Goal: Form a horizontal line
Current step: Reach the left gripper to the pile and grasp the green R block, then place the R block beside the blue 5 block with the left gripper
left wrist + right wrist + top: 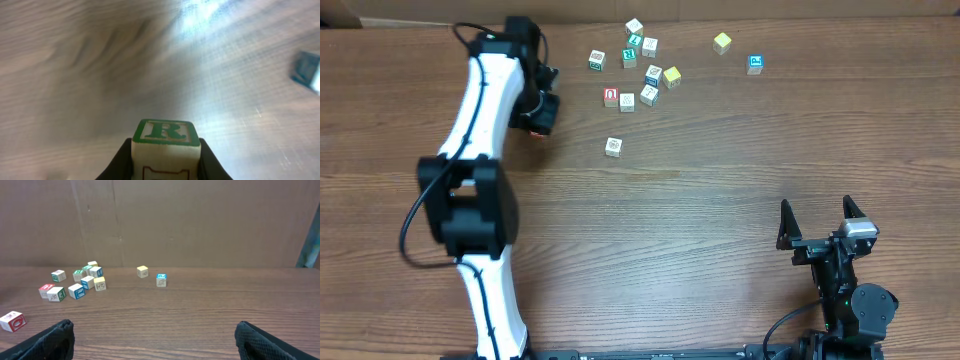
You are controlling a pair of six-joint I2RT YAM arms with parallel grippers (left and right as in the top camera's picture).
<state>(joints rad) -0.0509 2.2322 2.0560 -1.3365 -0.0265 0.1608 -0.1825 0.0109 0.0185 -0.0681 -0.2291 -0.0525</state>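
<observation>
My left gripper (540, 116) is shut on a whitish letter cube (165, 131) with a green R on its top face; the black fingers (122, 160) press both its sides. The cube is hidden under the gripper in the overhead view. No horizontal line of cubes shows: several letter cubes (650, 75) lie scattered at the back of the table, right of the left gripper. One whitish cube (613, 146) sits alone nearer the middle. A blue-faced cube (755, 64) stands apart at the right. My right gripper (817, 215) is open at the front right, holding nothing.
A red-faced cube (611, 96) and two plain yellow cubes (722, 42) lie among the scattered ones. A brown cardboard wall (160, 220) rises behind the table. The left wrist view is blurred, with a bluish cube (306, 70) at its right edge.
</observation>
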